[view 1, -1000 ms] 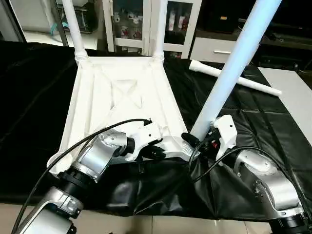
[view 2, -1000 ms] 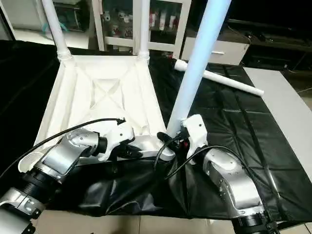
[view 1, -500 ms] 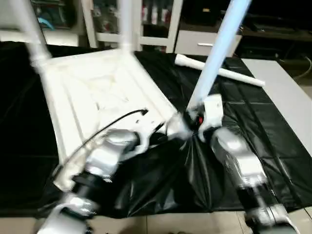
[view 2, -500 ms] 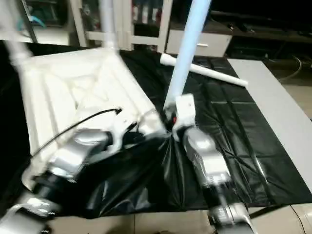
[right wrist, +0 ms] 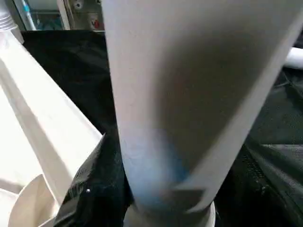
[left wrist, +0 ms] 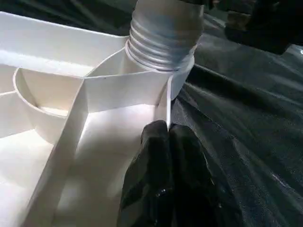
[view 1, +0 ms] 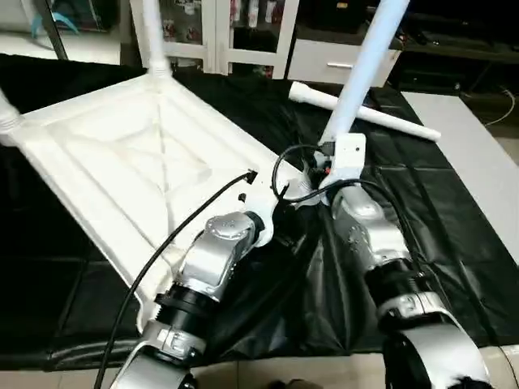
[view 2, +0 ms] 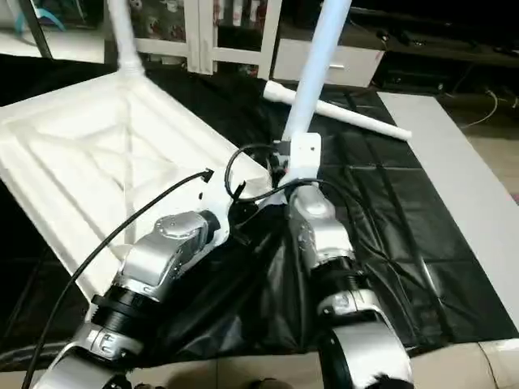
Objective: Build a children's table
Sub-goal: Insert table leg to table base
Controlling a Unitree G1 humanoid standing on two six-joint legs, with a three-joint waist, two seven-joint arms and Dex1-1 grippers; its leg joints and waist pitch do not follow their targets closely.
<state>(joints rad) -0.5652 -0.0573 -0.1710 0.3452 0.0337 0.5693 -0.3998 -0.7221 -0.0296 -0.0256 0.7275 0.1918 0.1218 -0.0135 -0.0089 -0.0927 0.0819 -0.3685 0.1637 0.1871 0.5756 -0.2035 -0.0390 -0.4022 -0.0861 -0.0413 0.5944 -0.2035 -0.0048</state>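
On black sheet (view 1: pixel 454 243): top (view 1: pixel 105 162) inverted. Left gripper (left wrist: pixel 166 137) pinches rim beside socket (left wrist: pixel 156 78). Right gripper (view 1: pixel 324 174) grasps leg (view 1: pixel 361 73) at socket.

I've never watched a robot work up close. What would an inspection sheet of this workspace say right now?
Surface: black sheet, creased, bunched near the robot.
Job's things: table top lies underside up; two legs stand in its far corners; a third leg stands in the near corner socket; a fourth, loose leg lies on the sheet beyond.
Clutter: nothing seen.
Grippers: left gripper shut on the top's rim beside that socket; right gripper closed around the third leg near its base.
Cables: black cables run along both forearms.
Surroundings: white cabinet behind, light floor to the right.
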